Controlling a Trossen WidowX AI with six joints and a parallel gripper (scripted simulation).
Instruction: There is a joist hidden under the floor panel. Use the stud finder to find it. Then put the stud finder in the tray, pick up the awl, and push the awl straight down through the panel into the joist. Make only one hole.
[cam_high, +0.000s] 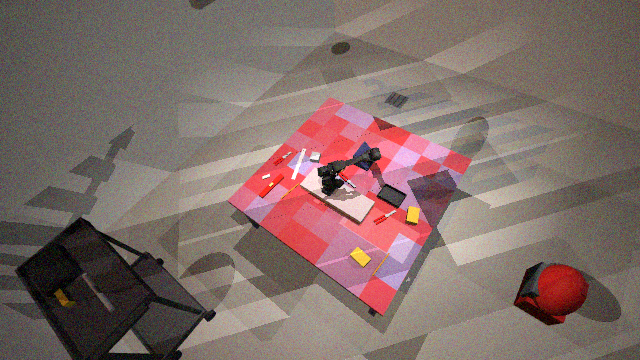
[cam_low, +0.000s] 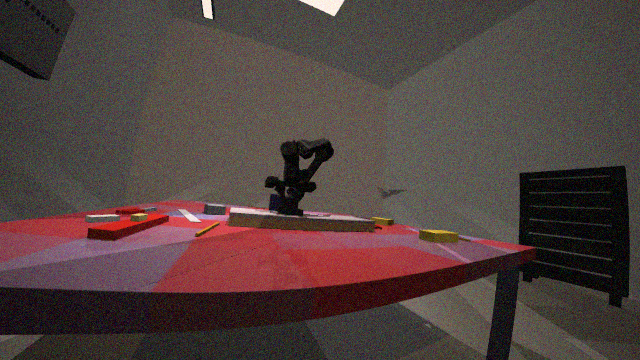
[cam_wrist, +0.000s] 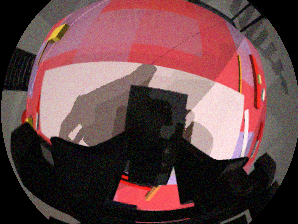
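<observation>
My gripper (cam_high: 328, 189) (cam_low: 289, 208) (cam_wrist: 153, 132) is shut on a dark, flat block, the stud finder (cam_wrist: 156, 125). It holds it upright against the near left end of the pale floor panel (cam_high: 354, 208) (cam_low: 320, 223) (cam_wrist: 73, 83). The panel lies across the middle of the red and lilac table (cam_high: 300, 235) (cam_low: 350, 260). The black tray (cam_high: 391, 195) lies empty just to the right of the panel. A red-handled tool with a pale shaft (cam_high: 346, 179) lies beside the panel behind the arm; a similar one (cam_high: 384, 216) lies in front of the tray. I cannot tell which is the awl.
Yellow blocks (cam_high: 413, 214) (cam_high: 360, 256) (cam_low: 438, 235), a red bar (cam_high: 271, 185) (cam_low: 120, 227), a white ruler (cam_high: 299, 163), a grey block (cam_high: 314, 156) and a pencil (cam_high: 290, 190) lie around the panel. A black cart (cam_high: 100, 295) and a red object (cam_high: 555, 290) stand on the floor.
</observation>
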